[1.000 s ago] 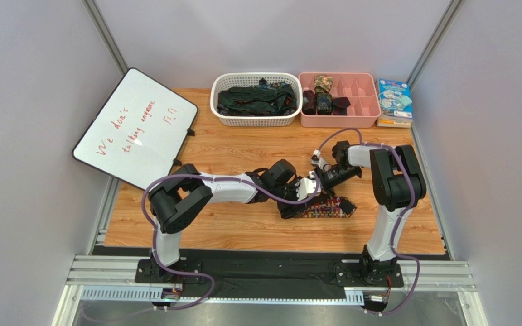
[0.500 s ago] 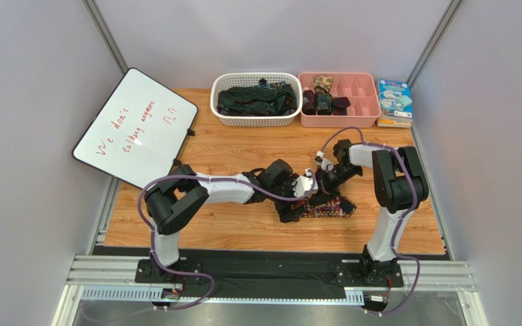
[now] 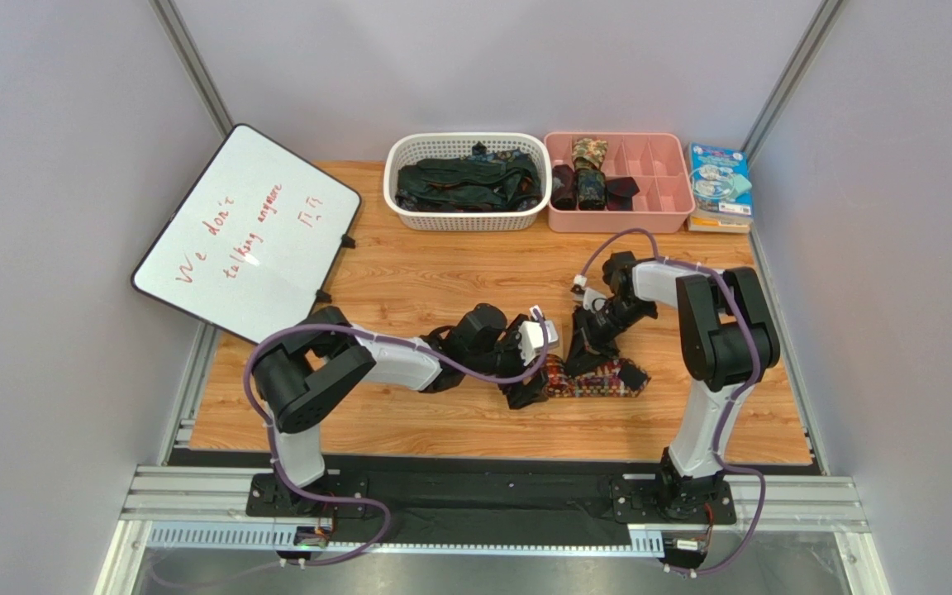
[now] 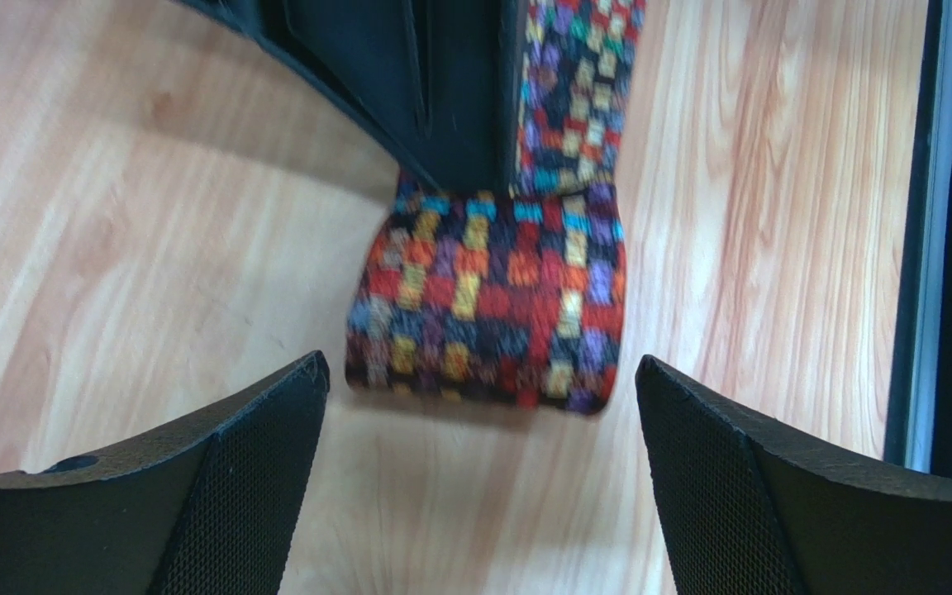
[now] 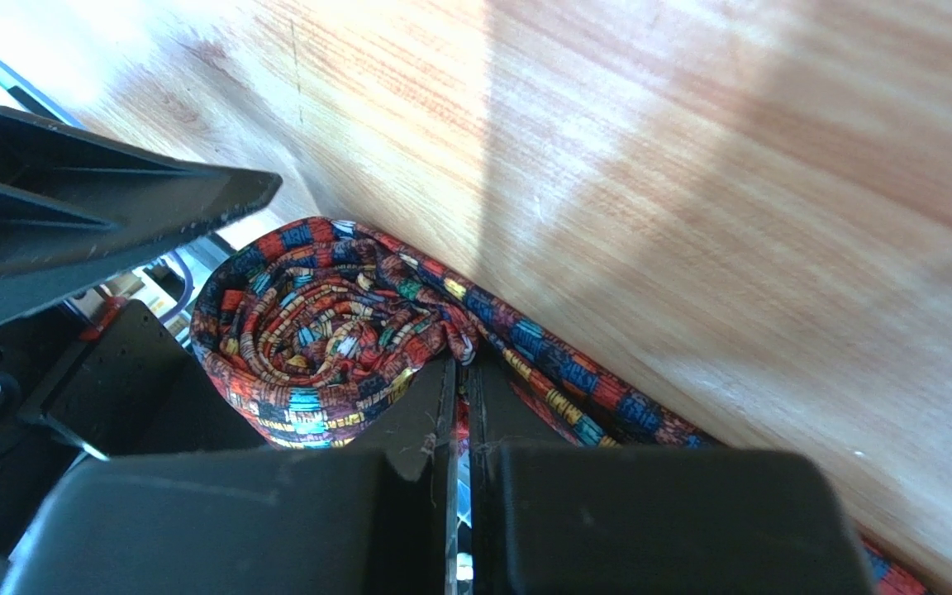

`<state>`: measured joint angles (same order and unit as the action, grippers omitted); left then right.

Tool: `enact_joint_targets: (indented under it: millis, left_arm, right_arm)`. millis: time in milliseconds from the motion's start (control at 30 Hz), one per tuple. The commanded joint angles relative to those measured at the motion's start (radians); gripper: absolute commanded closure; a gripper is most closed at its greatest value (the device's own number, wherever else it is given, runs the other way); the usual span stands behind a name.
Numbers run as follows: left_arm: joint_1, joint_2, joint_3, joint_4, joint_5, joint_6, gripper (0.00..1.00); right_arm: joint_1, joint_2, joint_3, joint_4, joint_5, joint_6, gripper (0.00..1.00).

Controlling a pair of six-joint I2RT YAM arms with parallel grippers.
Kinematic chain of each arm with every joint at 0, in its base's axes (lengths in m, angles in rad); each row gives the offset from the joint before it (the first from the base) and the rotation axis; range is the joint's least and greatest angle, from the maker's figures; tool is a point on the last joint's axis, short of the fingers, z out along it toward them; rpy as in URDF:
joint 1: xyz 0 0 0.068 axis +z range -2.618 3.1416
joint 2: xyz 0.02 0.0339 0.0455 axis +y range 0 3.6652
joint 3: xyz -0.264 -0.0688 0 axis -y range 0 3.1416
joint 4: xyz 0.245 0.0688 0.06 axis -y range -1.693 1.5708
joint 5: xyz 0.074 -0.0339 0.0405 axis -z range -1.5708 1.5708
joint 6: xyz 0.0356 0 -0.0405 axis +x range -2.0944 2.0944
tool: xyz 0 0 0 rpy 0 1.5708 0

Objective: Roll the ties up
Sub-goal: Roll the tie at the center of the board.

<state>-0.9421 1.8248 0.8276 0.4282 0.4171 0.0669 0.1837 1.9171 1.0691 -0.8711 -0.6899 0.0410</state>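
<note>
The patterned red-orange-yellow tie (image 3: 595, 379) lies on the wooden table, one end rolled into a coil (image 5: 307, 335). My right gripper (image 5: 459, 372) is shut on the tie's fabric right beside the coil; in the top view it (image 3: 587, 353) stands over the tie. My left gripper (image 4: 481, 471) is open and empty, its fingers (image 4: 245, 459) spread wider than the coil (image 4: 487, 304), which sits just ahead of them and untouched. In the top view the left gripper (image 3: 546, 362) is at the tie's left end.
A white basket (image 3: 466, 223) with dark ties (image 3: 462, 180) stands at the back. To its right a pink divided tray (image 3: 680, 186) holds rolled ties (image 3: 587, 167). A whiteboard (image 3: 245, 229) leans at the left and a box (image 3: 719, 180) sits at the back right.
My left arm has drawn back to the left, away from the coil, with its gripper open. My right gripper has lowered a little onto the tie.
</note>
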Motion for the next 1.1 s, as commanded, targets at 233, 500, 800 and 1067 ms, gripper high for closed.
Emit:
enact_joint_targets:
  millis: [233, 500, 800, 1067]
  left_arm:
    - [-0.014, 0.099, 0.016, 0.254, 0.074, -0.014, 0.25]
    - [-0.030, 0.070, 0.094, -0.160, -0.061, 0.212, 0.66]
    - [-0.037, 0.100, 0.209, -0.528, -0.141, 0.320, 0.71]
    - [-0.043, 0.185, 0.329, -0.670, -0.138, 0.317, 0.67]
  right_arm:
    - [0.030, 0.125, 0.035, 0.145, 0.148, 0.013, 1.00]
    - [0.042, 0.138, 0.133, 0.127, 0.050, 0.025, 1.00]
    - [-0.090, -0.012, 0.204, -0.147, -0.132, -0.114, 0.62]
    - [-0.087, -0.064, 0.080, -0.088, -0.264, -0.082, 0.50]
